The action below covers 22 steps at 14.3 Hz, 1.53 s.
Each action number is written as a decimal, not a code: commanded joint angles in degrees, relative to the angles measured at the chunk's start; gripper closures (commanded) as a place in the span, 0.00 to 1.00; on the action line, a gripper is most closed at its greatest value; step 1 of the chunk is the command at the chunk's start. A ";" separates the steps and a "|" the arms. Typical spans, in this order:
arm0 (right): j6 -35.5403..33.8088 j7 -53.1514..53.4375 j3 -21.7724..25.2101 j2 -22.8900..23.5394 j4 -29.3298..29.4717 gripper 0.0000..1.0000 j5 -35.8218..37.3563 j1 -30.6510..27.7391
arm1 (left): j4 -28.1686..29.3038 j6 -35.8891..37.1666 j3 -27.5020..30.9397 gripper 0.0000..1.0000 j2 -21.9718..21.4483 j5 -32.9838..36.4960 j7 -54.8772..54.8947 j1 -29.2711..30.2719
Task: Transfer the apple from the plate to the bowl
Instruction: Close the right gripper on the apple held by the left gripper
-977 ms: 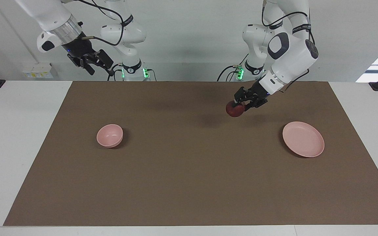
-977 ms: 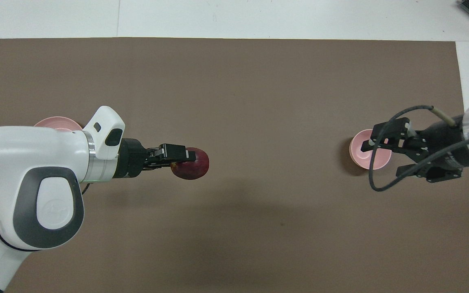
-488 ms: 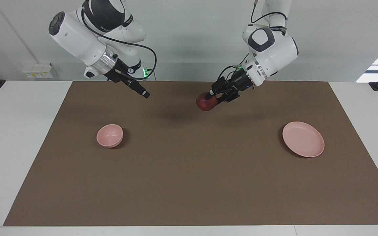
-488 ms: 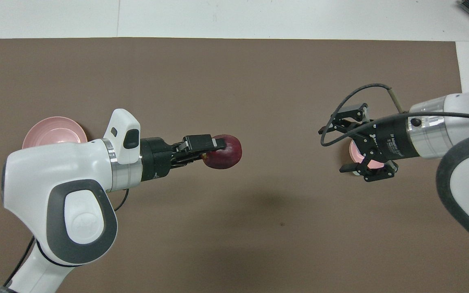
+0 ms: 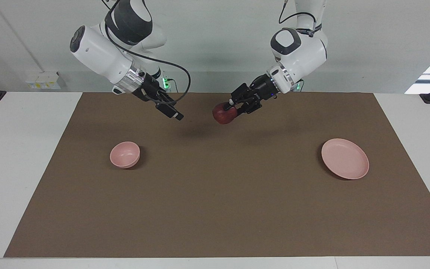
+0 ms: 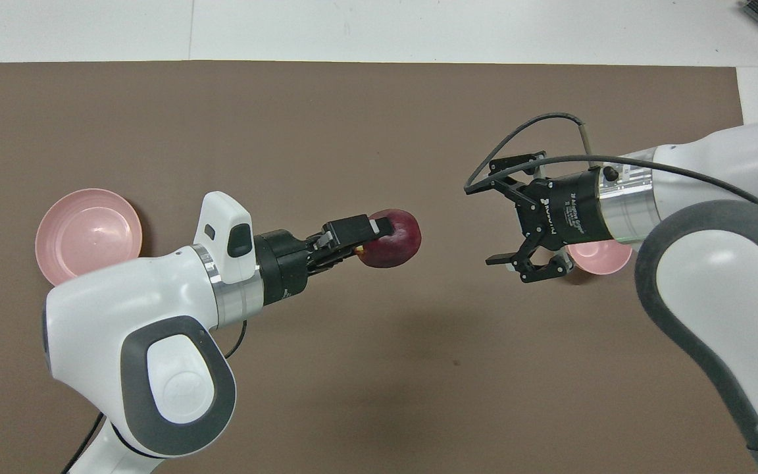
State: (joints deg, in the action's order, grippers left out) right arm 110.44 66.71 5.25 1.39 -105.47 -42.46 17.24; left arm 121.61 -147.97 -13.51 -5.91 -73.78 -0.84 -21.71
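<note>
Overhead view: left claw (image 6: 379, 232), gripping the apple (image 6: 392, 248), has moved toward three o'clock, meeting the wide-open right claw (image 6: 487, 224) for handover.

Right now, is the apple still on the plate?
No, the apple is up over the mat in the left end effector, and the plate holds nothing.

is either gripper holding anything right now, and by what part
The left gripper holds the apple in the air, pinched near its top. The right gripper is open and holds nothing.
</note>
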 commanded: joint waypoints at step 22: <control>8.04 7.47 -0.33 3.62 1.24 0.97 -2.54 10.27 | 0.12 -1.62 -0.29 1.00 -0.95 -1.71 -0.13 -0.62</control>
State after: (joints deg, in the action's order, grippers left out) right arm 118.10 73.74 5.02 4.39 -104.91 -43.76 27.64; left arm 121.61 -148.51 -14.12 -5.95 -74.28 -0.84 -21.71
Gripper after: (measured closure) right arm 0.040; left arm 0.322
